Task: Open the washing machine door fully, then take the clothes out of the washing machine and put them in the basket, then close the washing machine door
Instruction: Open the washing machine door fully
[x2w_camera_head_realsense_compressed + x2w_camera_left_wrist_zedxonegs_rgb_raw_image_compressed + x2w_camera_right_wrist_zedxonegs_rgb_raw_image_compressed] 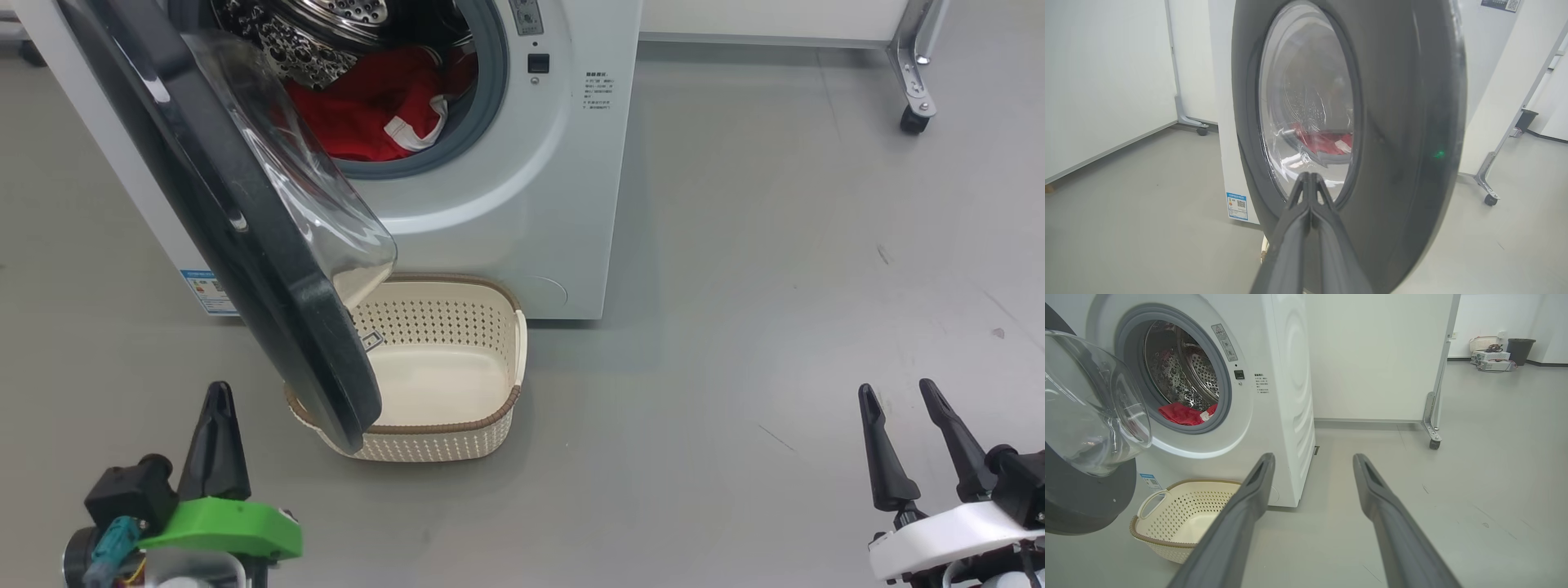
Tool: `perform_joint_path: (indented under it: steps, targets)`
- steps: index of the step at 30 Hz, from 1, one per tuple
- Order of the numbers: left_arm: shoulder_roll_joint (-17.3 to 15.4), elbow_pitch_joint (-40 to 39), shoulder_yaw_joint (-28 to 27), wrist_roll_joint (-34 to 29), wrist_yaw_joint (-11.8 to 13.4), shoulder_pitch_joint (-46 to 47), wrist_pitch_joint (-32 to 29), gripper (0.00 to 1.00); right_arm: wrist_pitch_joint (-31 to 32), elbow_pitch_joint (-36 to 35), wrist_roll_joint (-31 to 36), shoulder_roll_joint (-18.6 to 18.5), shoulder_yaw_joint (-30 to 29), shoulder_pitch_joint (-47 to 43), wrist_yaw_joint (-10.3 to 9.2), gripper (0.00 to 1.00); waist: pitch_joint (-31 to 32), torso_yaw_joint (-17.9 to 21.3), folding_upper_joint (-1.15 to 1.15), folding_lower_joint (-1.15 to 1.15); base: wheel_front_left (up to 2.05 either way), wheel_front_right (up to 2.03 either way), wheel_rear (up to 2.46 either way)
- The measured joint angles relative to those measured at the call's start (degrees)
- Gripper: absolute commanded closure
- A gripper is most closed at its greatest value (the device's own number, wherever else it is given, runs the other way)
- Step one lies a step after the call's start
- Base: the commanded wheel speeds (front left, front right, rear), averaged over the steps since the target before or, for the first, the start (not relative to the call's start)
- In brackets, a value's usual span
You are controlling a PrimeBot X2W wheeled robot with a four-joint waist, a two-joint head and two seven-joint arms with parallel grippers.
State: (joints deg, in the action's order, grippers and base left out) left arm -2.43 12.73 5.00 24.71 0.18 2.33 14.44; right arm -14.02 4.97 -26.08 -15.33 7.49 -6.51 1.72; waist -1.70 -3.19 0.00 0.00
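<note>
The round, black-rimmed glass door (286,310) stood partly open over the empty cream perforated plastic basket (441,441). The bright red clothes (367,106) lay inside the big white washing machine (531,204). The left gripper (219,392) was clenched on nothing near the door, and the right gripper (898,390) was released at the near right; unloading and closing remained

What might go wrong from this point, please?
The washing machine door is only partly open and overhangs the basket; clothes lifted out could snag on it or miss the basket.
The left gripper, fingers shut, faces the door's glossy outer side; a push there might slip or swing it closed.
</note>
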Motion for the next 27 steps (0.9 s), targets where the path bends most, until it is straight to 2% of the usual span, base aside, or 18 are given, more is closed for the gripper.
perform_joint_path:
  steps: [15, 27]
  targets:
    - [0.1, -8.8, -3.7, -3.0, 0.0, 7.4, 0.2, 1.00, 0.0, 0.7, 1.0, 1.4, -0.5, 0.0, 0.74, 0.00, 0.7, 0.2, 0.00, 0.00, 0.00, 0.00, 0.00]
    - [0.0, -12.3, -1.2, -4.4, -1.1, 12.2, 0.3, 1.00, 0.0, 1.6, 1.5, 2.3, -0.6, 0.0, 1.42, 0.00, 1.4, 1.0, 0.00, 0.00, 0.00, 0.00, 0.00]
